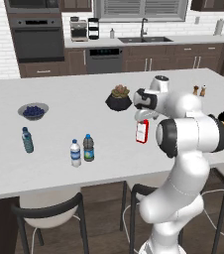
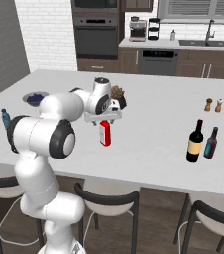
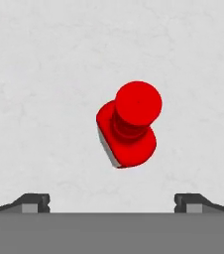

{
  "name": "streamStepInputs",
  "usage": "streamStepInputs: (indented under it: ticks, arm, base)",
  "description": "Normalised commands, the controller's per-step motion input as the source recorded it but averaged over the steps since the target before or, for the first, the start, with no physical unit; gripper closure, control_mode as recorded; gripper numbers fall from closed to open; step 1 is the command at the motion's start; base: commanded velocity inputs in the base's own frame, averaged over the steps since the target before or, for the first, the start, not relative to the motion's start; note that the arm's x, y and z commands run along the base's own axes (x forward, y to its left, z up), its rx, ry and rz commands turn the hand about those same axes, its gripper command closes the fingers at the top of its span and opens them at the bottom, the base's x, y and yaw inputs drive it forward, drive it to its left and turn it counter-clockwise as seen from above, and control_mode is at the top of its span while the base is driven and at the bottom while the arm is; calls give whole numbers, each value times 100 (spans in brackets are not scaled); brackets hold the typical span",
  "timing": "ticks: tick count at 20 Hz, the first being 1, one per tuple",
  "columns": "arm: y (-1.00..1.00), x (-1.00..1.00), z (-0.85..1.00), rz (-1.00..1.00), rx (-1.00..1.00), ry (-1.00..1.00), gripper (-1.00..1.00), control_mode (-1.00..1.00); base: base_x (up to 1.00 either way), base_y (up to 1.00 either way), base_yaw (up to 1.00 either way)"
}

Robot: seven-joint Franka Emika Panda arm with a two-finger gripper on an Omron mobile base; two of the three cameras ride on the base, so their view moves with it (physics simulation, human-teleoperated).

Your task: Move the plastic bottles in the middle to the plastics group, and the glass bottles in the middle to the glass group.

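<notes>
Hovering – hand (image 3: 112,201) spread open above red-capped bottle (image 3: 129,130) | right base view: brown bottle (image 2: 195,141) beside teal bottle (image 2: 211,143)

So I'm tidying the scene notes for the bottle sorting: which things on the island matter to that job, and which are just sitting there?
Job:
red bottle with red cap and white label, under the open claw
dark brown bottle with yellow-orange label
slim dark teal glass bottle
small grey-clear blue-capped bottle
white-clear water bottle with blue label
teal-tinted bottle

Bystanders:
bowl of blueberries
dark potted plant
salt and pepper shakers
</notes>
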Motion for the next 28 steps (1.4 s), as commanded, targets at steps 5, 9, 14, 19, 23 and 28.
streamStepInputs:
  ticks: [5, 9, 14, 19, 23, 28]
  arm:
    - [0, 45, -19, 0, 0, 0, -100, -100]
    - [-1, 10, 0, 0, 0, 0, -100, -100]
    - [0, 0, 0, 0, 1, 0, -100, -100]
    - [0, -2, -15, 1, 5, -1, -100, -100]
    - [-2, 0, -11, 1, 3, -1, -100, -100]
    - [-1, 1, -3, 0, 0, 0, -100, -100]
  base:
    - [0, 0, 0]
    - [0, 0, 0]
    - [0, 0, 0]
    - [0, 0, 0]
    - [0, 0, 0]
    - [0, 0, 0]
